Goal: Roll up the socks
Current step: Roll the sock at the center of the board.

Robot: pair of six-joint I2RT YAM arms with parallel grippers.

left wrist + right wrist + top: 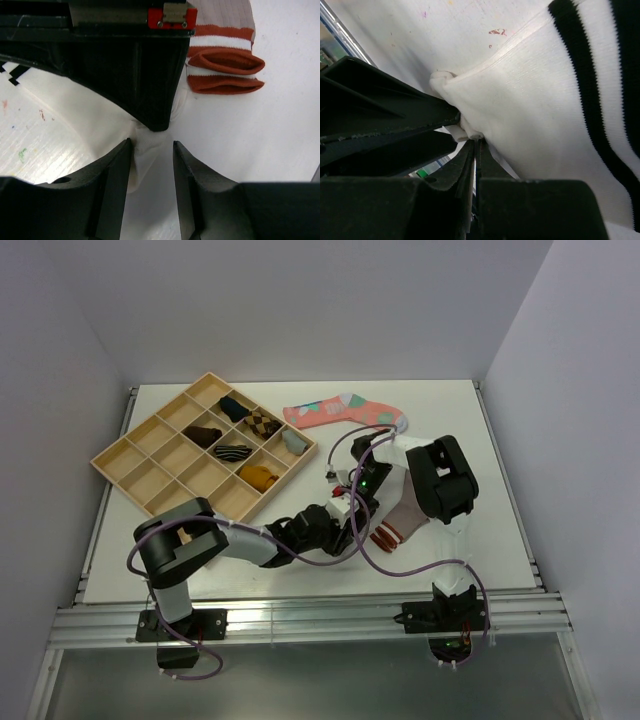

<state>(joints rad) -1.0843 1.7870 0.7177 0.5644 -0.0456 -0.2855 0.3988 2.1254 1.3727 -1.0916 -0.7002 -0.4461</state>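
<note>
The white sock [545, 95], with black cuff stripes, lies on the table. My right gripper [476, 141] is shut on a bunched edge of it. My left gripper [152, 144] is open, its fingertips either side of the same white fabric [145, 150], right against the right gripper's tip. In the top view both grippers meet at mid-table, the left [343, 515] and the right [358, 490], and they hide the white sock. The taupe-brown socks lie just to their right. Their red-striped cuffs lie one on the other.
A wooden compartment tray [120, 455] at the back left holds several rolled socks. A coral-pink sock [345, 410] lies at the back centre. Purple cables [390, 560] loop over the table near the arms.
</note>
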